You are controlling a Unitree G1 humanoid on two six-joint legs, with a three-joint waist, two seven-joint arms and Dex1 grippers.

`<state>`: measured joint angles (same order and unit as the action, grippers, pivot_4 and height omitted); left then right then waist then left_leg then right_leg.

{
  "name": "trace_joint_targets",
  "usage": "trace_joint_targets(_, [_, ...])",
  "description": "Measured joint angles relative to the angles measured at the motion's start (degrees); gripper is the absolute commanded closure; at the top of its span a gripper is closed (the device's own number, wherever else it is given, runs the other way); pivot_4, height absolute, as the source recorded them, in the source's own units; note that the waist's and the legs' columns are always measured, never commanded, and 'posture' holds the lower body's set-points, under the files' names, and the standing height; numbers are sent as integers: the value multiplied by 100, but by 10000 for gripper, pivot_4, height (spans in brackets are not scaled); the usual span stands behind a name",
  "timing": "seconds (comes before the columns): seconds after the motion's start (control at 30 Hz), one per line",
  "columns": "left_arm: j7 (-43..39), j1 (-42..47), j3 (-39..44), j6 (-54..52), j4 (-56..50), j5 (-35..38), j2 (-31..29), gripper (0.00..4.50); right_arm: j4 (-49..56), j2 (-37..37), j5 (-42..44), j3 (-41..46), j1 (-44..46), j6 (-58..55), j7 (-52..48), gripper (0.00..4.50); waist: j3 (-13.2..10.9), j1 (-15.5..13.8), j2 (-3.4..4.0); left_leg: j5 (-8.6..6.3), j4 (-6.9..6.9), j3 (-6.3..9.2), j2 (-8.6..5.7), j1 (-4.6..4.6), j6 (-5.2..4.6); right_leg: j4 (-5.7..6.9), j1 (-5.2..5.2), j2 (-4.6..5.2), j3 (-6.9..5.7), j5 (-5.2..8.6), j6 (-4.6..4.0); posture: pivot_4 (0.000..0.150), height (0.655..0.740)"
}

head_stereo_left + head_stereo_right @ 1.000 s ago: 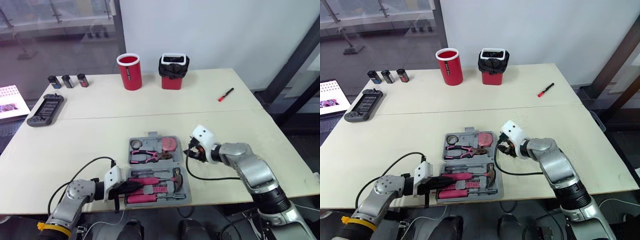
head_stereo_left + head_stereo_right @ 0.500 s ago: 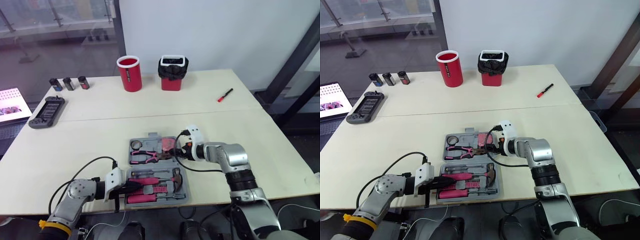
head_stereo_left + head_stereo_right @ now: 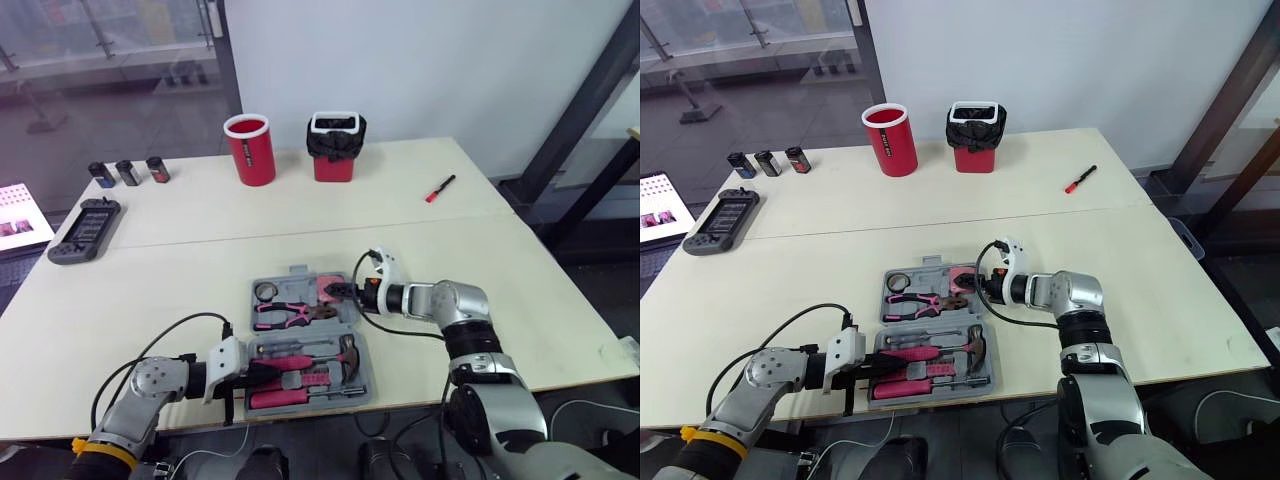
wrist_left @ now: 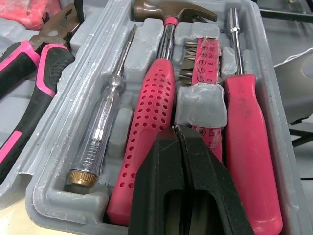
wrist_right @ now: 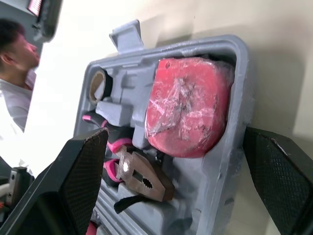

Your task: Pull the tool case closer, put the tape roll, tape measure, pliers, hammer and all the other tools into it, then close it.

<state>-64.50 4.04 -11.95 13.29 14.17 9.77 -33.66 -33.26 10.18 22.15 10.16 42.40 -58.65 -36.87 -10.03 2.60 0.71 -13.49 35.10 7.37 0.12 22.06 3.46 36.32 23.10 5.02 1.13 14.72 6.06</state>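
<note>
Tool case [image 3: 303, 272] lies open and flat on the table [image 3: 500, 260], at the robot's side of it; both halves face up.

Far half of the case holds the tape roll [image 3: 266, 291] at its left end, the pliers [image 3: 290, 312] across the middle, and the pink tape measure [image 5: 188, 105] at its right end; the tape measure's surface looks crinkled, as if film-wrapped.

Near half holds the hammer [image 4: 151, 107], a clear-handled tester screwdriver [image 4: 105, 127], a bit holder [image 4: 203, 63] and a red-handled driver [image 4: 249, 147], each seated in its recess.

Left gripper [image 4: 183, 161] is at the case's near left edge, fingers [image 4: 166, 186] pressed together with nothing between them; they cover the near end of the bit holder.

Right gripper [image 3: 345, 293] is at the case's right wall beside the tape measure, fingers [image 5: 78, 181] wide apart, one over the pliers, one outside the wall; the pliers' handles are partly hidden.

Beyond the case stand a red cup [image 3: 249, 149] and a red bin with black liner [image 3: 335, 146]; a red marker [image 3: 437, 189] lies far right of it; three small canisters [image 3: 127, 171] and a black handset [image 3: 77, 230] lie far left.

A person [image 5: 17, 49] is partly cut off in the right wrist view.
</note>
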Motion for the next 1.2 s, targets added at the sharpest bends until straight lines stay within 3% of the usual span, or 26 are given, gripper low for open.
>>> trace_joint_targets(0.33, [33,-4,-23,120,12,-45,-29,45000,254,279,74,-356,0,250,-733,479,-1,-1,3,0,-1,0,0,0,0,0,2,0,2,0,1,1500,7387])
trace_joint_targets(0.9, [10,14,-41,330,115,-53,-55,45000,2412,849,447,-868,-644,-170,-1240,479,-1,4,5,0,-5,0,0,2,0,-1,7,0,3,4,3,1500,7387])
trace_joint_targets(1.2, [-138,-232,44,-926,-996,158,-676,45000,2464,887,618,-991,-644,-187,-1255,479,-4,128,1,-5,-20,0,9,31,-7,-2,37,-8,3,5,36,1500,7387])
